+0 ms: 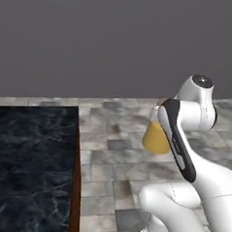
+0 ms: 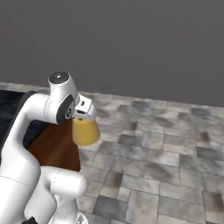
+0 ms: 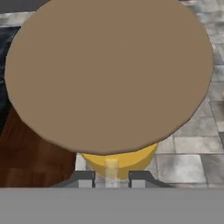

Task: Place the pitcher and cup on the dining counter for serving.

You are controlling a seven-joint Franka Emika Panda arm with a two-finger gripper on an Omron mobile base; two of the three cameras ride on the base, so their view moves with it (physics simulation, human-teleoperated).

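The pitcher (image 2: 85, 131), clear glass with orange liquid, hangs in the air over the tiled floor, just off the corner of a black marbled counter top (image 1: 33, 156). My gripper (image 2: 83, 113) is shut on it from above. In the hand view its tan round lid (image 3: 109, 74) is very close, with the orange body (image 3: 127, 159) below it. The thin handle (image 3: 111, 168) sits between my gripper's (image 3: 111, 179) two fingertips. In the left base view the pitcher (image 1: 155, 137) shows partly behind my forearm. The cup is out of view. No sink shows, so I cannot tell whether this top is the dining counter.
The counter top has a brown wooden side (image 2: 54, 146) facing the pitcher. Grey stone floor tiles (image 2: 166, 166) stretch to the right and ahead. A plain grey wall (image 1: 117, 40) closes the back.
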